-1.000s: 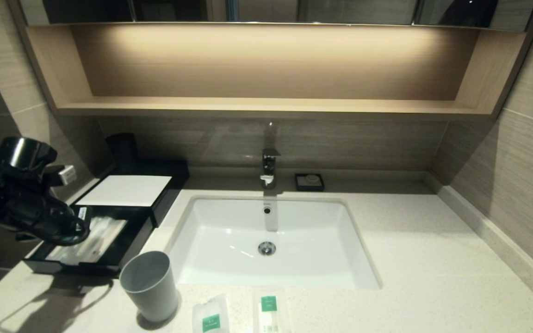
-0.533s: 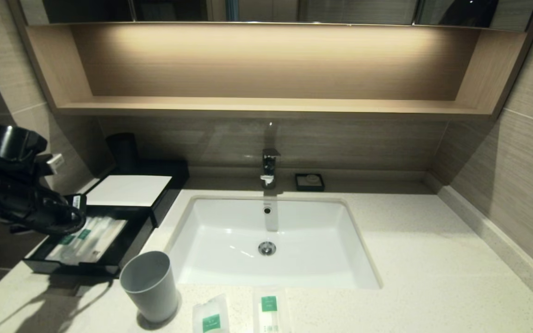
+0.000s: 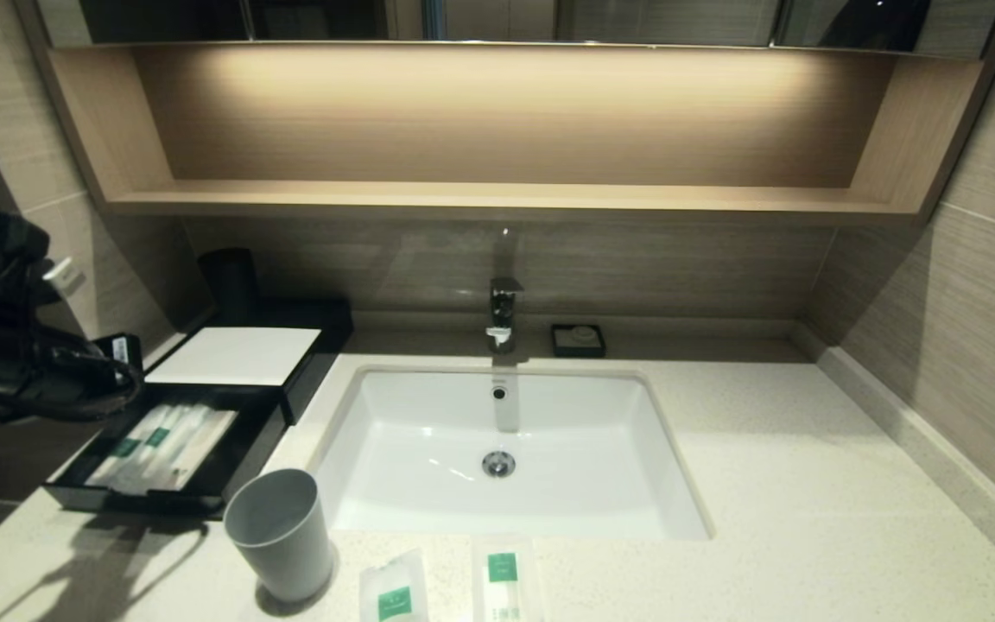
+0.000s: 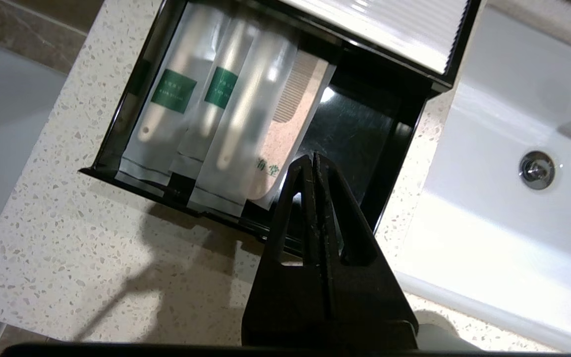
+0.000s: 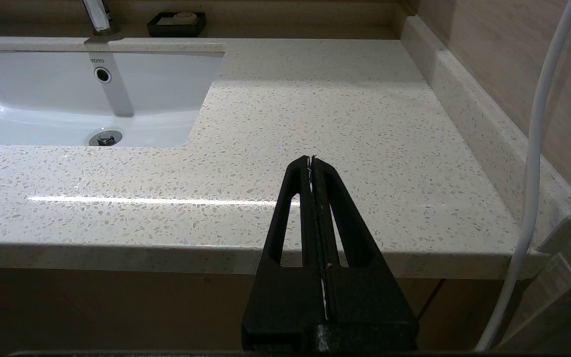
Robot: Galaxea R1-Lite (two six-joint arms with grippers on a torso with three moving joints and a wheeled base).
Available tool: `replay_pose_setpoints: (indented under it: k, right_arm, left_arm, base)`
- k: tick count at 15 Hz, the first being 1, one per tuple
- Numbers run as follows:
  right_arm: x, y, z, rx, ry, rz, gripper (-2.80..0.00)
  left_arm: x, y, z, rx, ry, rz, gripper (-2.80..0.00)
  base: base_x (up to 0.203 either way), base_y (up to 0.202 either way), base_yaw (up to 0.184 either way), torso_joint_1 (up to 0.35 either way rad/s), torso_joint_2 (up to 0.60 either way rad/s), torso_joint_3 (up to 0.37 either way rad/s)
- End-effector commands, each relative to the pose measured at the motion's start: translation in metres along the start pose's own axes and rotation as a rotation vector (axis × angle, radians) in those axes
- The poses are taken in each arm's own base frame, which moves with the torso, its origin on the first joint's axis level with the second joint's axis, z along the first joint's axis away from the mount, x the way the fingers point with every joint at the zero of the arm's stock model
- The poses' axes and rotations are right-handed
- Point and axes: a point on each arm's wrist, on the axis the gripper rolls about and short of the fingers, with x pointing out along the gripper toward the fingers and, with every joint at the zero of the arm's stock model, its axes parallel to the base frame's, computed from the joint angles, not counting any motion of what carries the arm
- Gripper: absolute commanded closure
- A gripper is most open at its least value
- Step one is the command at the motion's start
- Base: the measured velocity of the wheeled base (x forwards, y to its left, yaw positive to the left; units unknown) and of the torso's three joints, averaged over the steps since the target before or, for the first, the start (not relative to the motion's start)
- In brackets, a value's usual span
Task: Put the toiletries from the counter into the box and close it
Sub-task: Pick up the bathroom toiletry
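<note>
Two whitish sachets with green labels lie on the counter (image 3: 808,484) at its front edge: one (image 3: 394,592) next to the grey cup (image 3: 280,531), the other (image 3: 504,583) just to its right. The black box (image 3: 130,501) stands at the left with its drawer pulled out under the white top panel (image 3: 234,354). Several sachets (image 4: 174,94) and a comb (image 4: 290,124) lie in it. My left arm (image 3: 22,345) is at the far left beside the box. My left gripper (image 4: 314,156) is shut and empty above the drawer's front corner. My right gripper (image 5: 311,159) is shut and empty at the counter's front edge, right of the sink.
The white sink (image 3: 428,432) with its faucet (image 3: 504,311) fills the middle of the counter. A small black soap dish (image 3: 578,339) sits behind it. A dark cup (image 3: 230,281) stands behind the box. A wooden shelf (image 3: 497,199) runs overhead.
My left arm has drawn back to the left and upward, away from the open drawer. The sachets in the drawer now show fully. The two sachets on the counter have not moved.
</note>
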Motion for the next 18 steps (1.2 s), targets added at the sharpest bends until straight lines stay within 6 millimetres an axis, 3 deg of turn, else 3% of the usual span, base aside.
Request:
replay_pose_setpoints:
  k: [1,9,11,18]
  right_arm:
    - [0.000,0.000,0.000,0.000,0.000,0.000,0.00]
    - [0.000,0.000,0.000,0.000,0.000,0.000,0.00]
    - [0.000,0.000,0.000,0.000,0.001,0.000,0.00]
    - [0.000,0.000,0.000,0.000,-0.001,0.000,0.00]
  left_arm:
    - [-0.017,-0.007,0.009,0.008,-0.071,-0.026,0.00]
    - [-0.058,-0.022,0.014,0.056,-0.209,-0.095,0.00]
    - [-0.072,-0.027,0.011,0.071,-0.237,-0.123,0.00]
    - [-0.094,-0.040,-0.010,0.121,-0.247,-0.199,0.00]
  base:
    - [0.000,0.000,0.000,0.000,0.00,0.000]
    - [0.000,0.000,0.000,0.000,0.00,0.000]
    - [0.000,0.000,0.000,0.000,0.00,0.000]
    - [0.000,0.000,0.000,0.000,0.00,0.000]
